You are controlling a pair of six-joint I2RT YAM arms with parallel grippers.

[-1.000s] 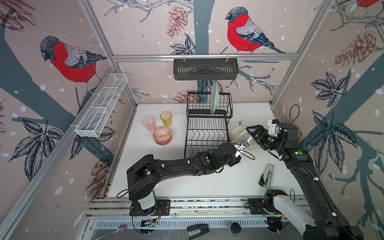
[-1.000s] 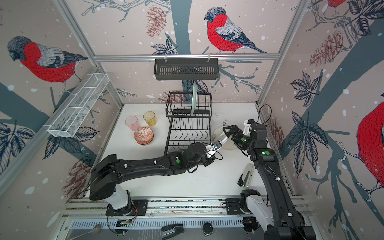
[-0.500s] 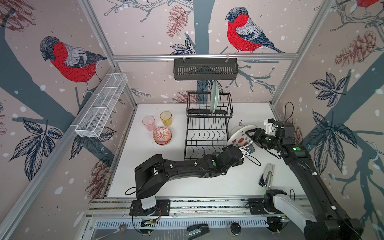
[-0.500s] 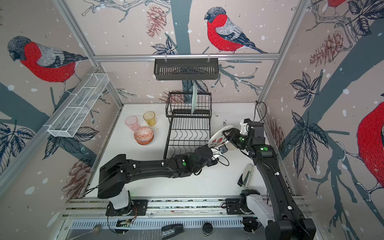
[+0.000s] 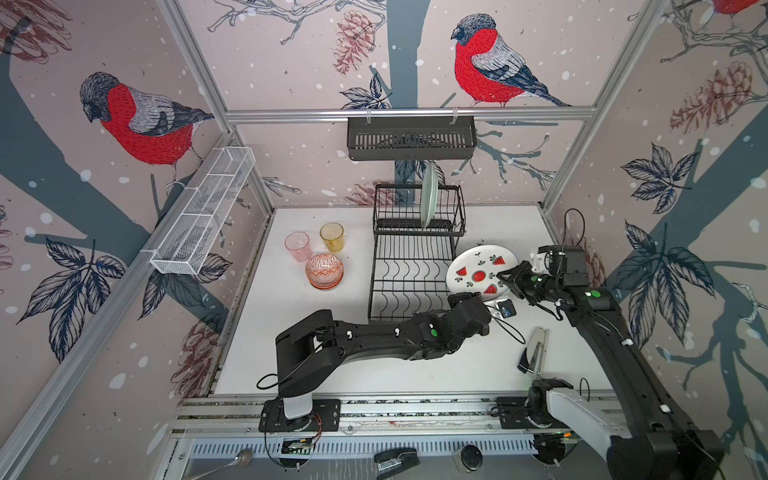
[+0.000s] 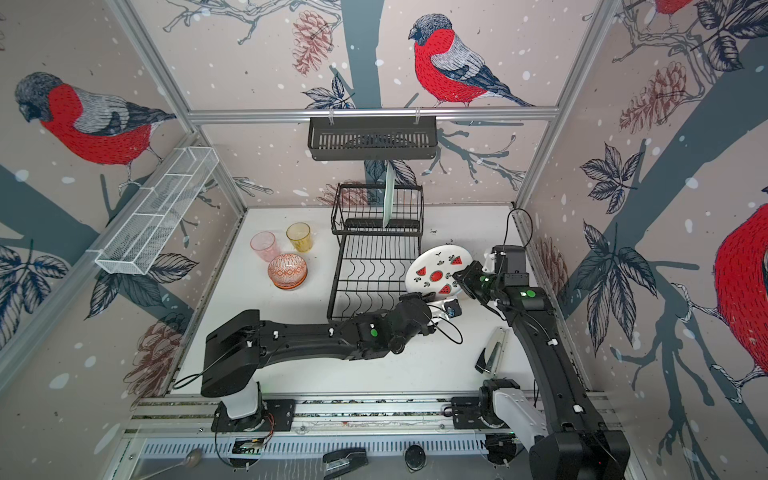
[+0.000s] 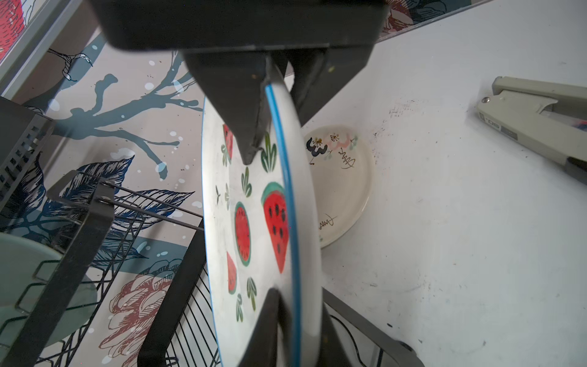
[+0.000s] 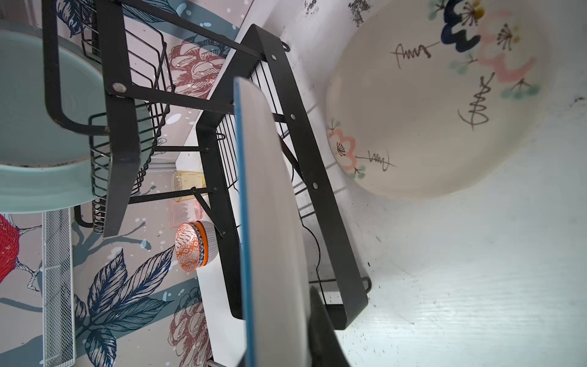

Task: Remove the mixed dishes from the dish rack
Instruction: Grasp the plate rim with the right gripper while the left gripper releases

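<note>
Two grippers, one plate: left gripper and right gripper both clamped on watermelon plate rim, held tilted beside rack, over floral plate; handover, I judge; next, left gripper must release before right gripper lowers it; mint plate stands in top basket.

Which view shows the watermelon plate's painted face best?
A top view: the watermelon plate shows almost its whole painted face. The left wrist view sees that face slanted; the right wrist view only its blue rim and plain back.
</note>
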